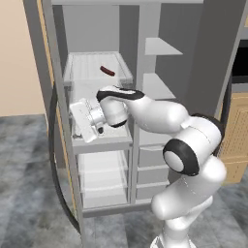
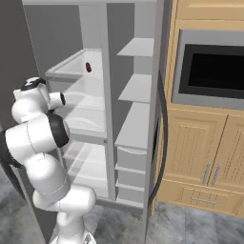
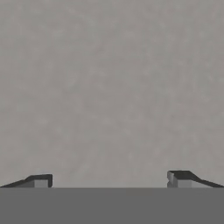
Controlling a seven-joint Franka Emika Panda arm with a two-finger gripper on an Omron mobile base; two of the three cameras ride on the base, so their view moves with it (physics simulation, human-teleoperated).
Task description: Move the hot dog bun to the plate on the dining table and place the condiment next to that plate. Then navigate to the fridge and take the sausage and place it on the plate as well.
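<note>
The sausage (image 1: 107, 71), a short dark red piece, lies alone on the floor of the upper drawer-like bin (image 1: 77, 63) in the left compartment of the open fridge (image 1: 145, 29); in the right base view it shows as a small dark red spot (image 2: 88, 67) near the back of that same bin (image 2: 66, 66). It sits above the pincer and farther back into the fridge, well apart from it. The pincer (image 1: 90, 127) is one level lower, pushed in over the pale shelf (image 1: 104, 140) under the bin, its white hand turned down and to the left. In the hand view the two dark fingertips (image 3: 40, 180) stand wide apart at the two lower corners with nothing between them, so the pincer is released and empty; ahead of them lies a plain grey surface at close range. The bin's front lip and its clear floor stand between the pincer and the sausage, so the way up to it is blocked from this level. Below the pincer are further clear shelves and drawers (image 1: 104, 179). To its right a grey upright divider (image 1: 138, 97) separates the narrower right compartment with its small shelves (image 2: 138, 47). Farther right, outside the fridge, stand wooden cabinets (image 2: 205, 157) with a dark built-in oven (image 2: 212, 71) above them. The floor (image 1: 29, 193) is mottled grey.
</note>
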